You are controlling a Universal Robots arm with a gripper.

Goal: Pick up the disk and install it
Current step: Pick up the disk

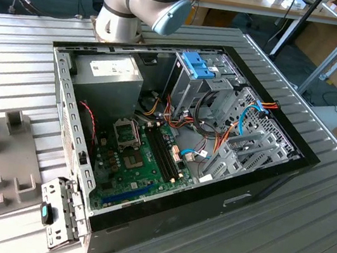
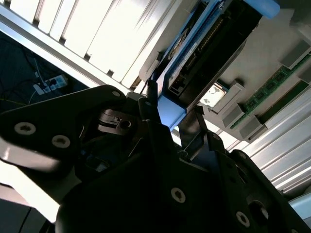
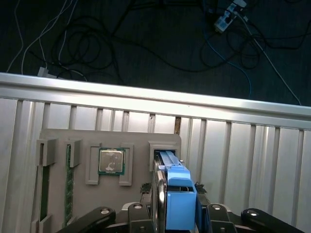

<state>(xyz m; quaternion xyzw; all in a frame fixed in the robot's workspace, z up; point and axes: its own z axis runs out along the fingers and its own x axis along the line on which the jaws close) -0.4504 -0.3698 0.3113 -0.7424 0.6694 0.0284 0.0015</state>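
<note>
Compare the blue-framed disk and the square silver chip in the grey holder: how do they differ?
The dark disk in its light-blue plastic frame stands on edge in its slot; the square silver processor chip lies flat in its pocket. The disk sits at the gripper; the chip is apart from it. Both rest in the grey holder.

- The bench [image 1: 305, 238] is a ribbed, silvery metal top with slats running all the way across.
- An open computer case [image 1: 208, 200] lies on its side roughly mid-bench, insides facing up.
- A flat grey holder [image 1: 24, 187] with slots and pockets lies at the exterior view's left, just beside the case. The first wrist view has it sitting right on the slats.
- The robot arm's base [image 1: 117, 25] stands on the bench at the case's far side.
</note>
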